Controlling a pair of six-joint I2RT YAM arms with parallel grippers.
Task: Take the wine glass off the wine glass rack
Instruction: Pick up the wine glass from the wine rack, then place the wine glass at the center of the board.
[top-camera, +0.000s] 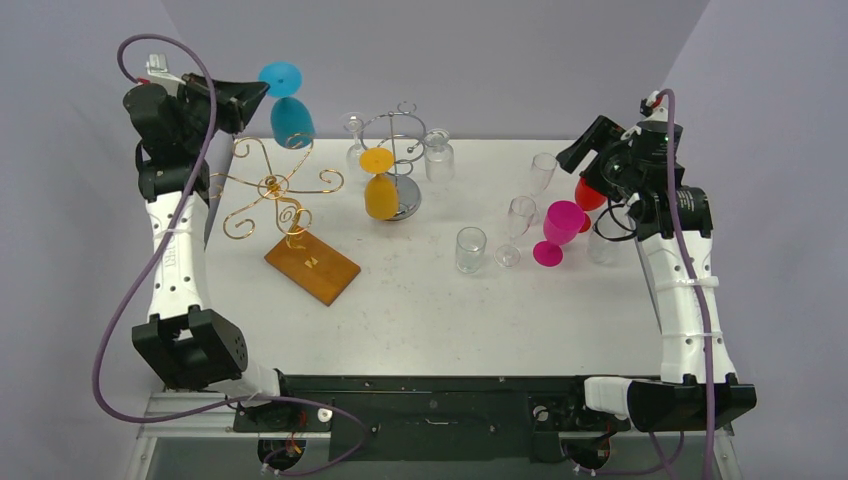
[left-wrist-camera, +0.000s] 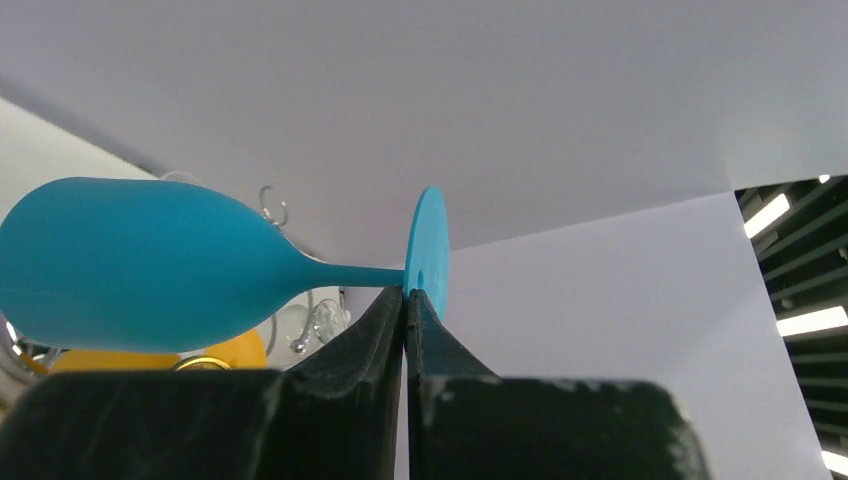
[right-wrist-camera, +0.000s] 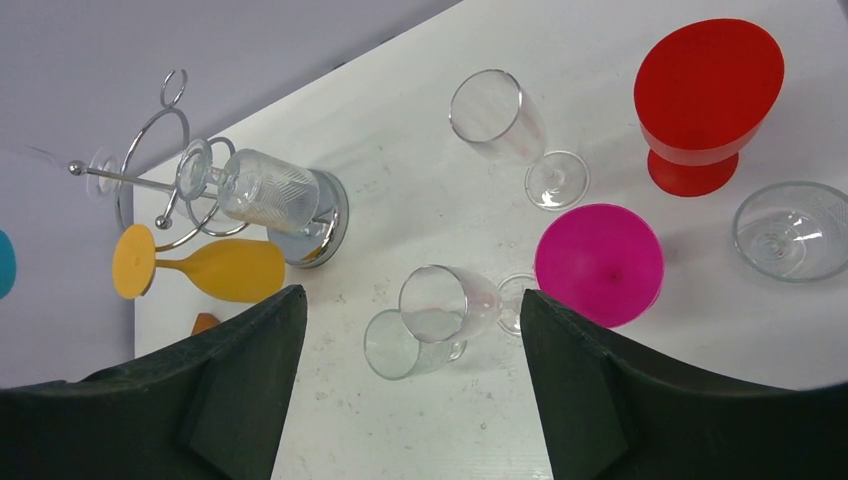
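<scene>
My left gripper (top-camera: 262, 91) is shut on the rim of the foot of a blue wine glass (top-camera: 291, 119) and holds it in the air at the far left, just above and behind the gold wire rack (top-camera: 272, 187). In the left wrist view the blue glass (left-wrist-camera: 140, 265) lies sideways, its foot pinched between my closed fingertips (left-wrist-camera: 406, 300). A yellow wine glass (top-camera: 381, 194) hangs upside down on the silver rack (top-camera: 398, 132). My right gripper (top-camera: 580, 155) is open and empty, high over the right side of the table.
The gold rack stands on a wooden base (top-camera: 312, 266). Standing on the table at the right are a magenta glass (top-camera: 560, 228), a red glass (top-camera: 590, 193) and clear glasses (top-camera: 471, 249) (top-camera: 517, 222) (top-camera: 543, 171). A clear glass (right-wrist-camera: 262, 190) hangs on the silver rack.
</scene>
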